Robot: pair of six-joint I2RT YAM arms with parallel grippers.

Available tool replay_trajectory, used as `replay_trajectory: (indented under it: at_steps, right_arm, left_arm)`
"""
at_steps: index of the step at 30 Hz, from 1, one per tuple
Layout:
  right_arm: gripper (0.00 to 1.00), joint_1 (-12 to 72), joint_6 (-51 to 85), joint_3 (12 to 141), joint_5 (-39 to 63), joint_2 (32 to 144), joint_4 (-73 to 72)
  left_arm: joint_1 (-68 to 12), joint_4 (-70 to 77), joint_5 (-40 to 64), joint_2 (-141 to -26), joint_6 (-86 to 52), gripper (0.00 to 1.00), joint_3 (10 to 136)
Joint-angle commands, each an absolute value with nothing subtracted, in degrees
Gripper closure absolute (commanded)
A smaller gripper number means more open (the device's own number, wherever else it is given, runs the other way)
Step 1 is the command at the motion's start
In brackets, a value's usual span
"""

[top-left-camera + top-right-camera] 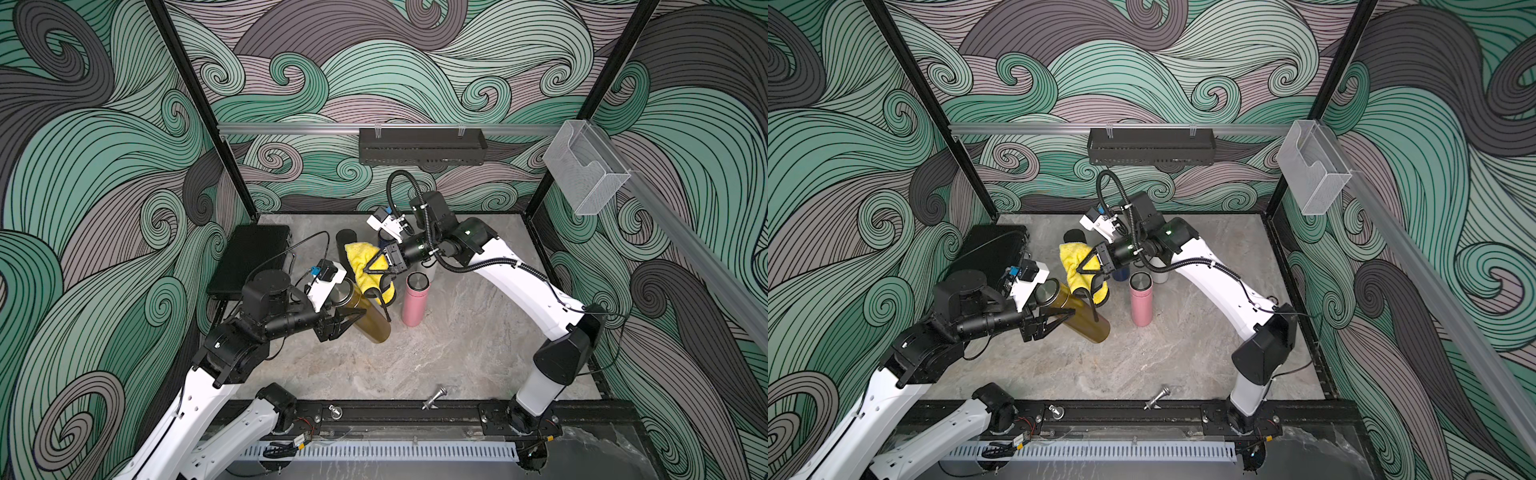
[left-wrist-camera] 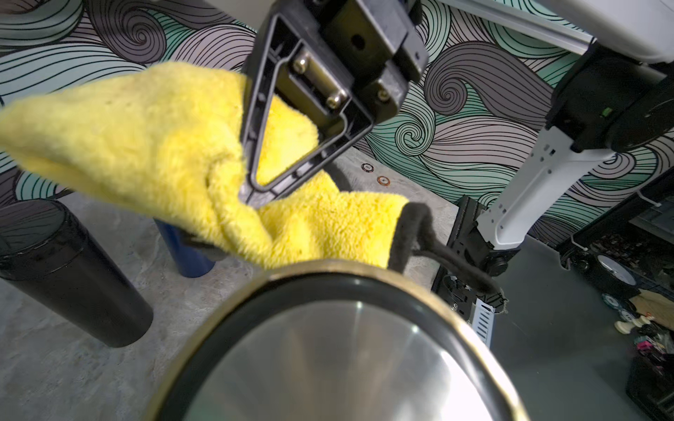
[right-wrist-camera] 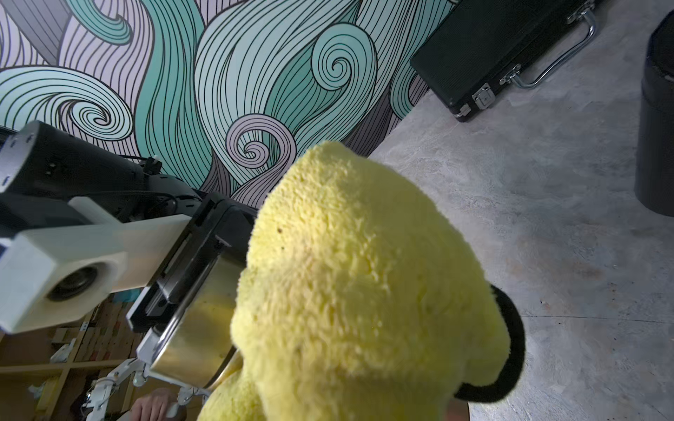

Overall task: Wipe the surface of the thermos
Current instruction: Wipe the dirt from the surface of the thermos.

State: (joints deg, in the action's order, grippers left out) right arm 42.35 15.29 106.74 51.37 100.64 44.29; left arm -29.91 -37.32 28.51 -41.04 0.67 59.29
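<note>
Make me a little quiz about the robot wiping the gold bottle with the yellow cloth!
1. True or false: the gold thermos stands straight up.
2. Which gripper is shut on the yellow cloth? A) left gripper B) right gripper
3. Fill in: the upright thermos beside the gold one's base is coloured ____.
Key: 1 false, it leans, held by the left gripper. 2 B. 3 pink.

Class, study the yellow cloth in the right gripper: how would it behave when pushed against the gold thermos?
Probably floppy: the yellow cloth folds and droops from the right gripper. Likely light and soft, given its fluffy pile, so it should mould to the gold thermos. Its loose black-edged end may trail.
</note>
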Motion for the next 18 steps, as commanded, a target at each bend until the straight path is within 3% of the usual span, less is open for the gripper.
replay_trajectory:
  at_steps: [1, 6, 10, 13, 18]
  right_arm:
    - [1.0, 43.85, 12.89, 108.02, 48.65, 101.71, 48.13]
    - [1.0, 44.29, 18.37, 101.66, 29.86, 94.82, 41.64]
    - [1.0, 45.48, 22.19, 92.15, 24.32, 88.08, 32.9]
    - [1.0, 49.96, 19.44, 88.93, 15.86, 84.36, 32.59]
    - [1.0, 58.96, 19.01, 80.57, 1.18, 79.79, 28.66]
  left_arm:
    - [-30.08, -33.67, 28.85, -40.5, 0.5, 1.0, 60.73]
    - [-30.11, -32.61, 24.25, -42.6, -4.06, 1.0, 59.15]
    - [-30.34, -32.51, 22.52, -42.86, -7.44, 1.0, 56.26]
    - [-30.6, -28.74, 19.6, -40.07, -11.47, 1.0, 51.8]
    - [-30.84, -29.6, 5.59, -38.46, -21.96, 1.0, 49.38]
